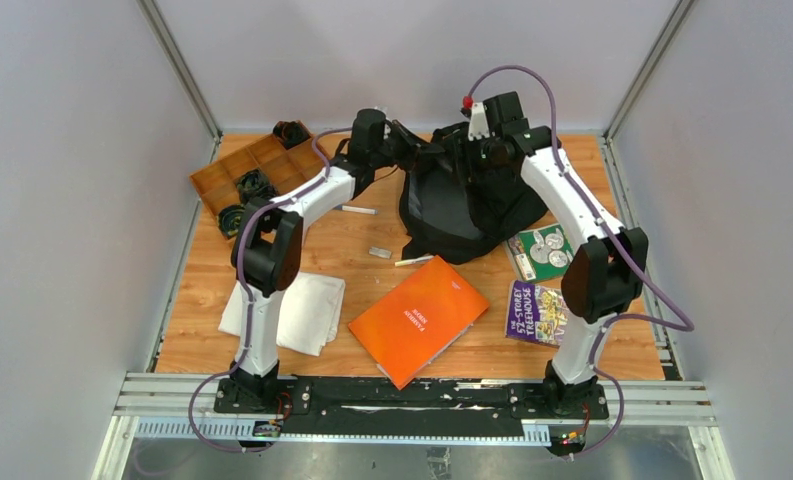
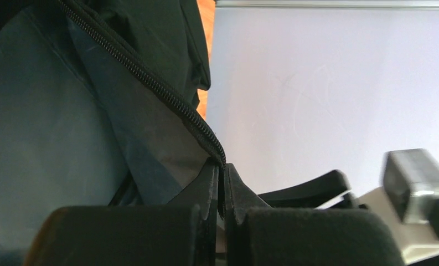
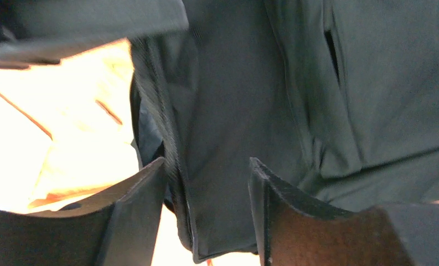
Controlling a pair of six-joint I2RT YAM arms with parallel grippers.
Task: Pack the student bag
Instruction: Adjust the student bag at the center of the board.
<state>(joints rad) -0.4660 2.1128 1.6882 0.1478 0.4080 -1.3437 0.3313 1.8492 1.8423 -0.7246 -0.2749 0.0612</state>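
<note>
- The student bag (image 1: 462, 205) sits slumped at the far middle of the table (image 1: 342, 245), its black fabric bunched up between our two wrists
- Our left gripper (image 2: 222, 166) is pressed closed on the bag's zipper edge; in the left wrist view the zipper teeth run down straight into the pinched fingertips
- Our right gripper (image 3: 206, 166) has its fingers standing apart, with a fold of the bag's fabric and a seam lying between them; we cannot tell whether either finger touches the cloth
- From above, we see both arms reaching to the bag's far upper part, one from each side
- An orange book (image 1: 419, 318) lies flat on the near side of the bag, its far corner right at the bag's edge
- A folded white cloth (image 1: 297, 310) lies left of that book, beside our left arm
- A wooden tray (image 1: 257, 170) sits at the far left, with dark items in some compartments
- A purple book (image 1: 535, 312) and a green card (image 1: 542, 250) bearing round discs lie right of the bag
- A white pen (image 1: 358, 210) lies just left of the bag
</note>
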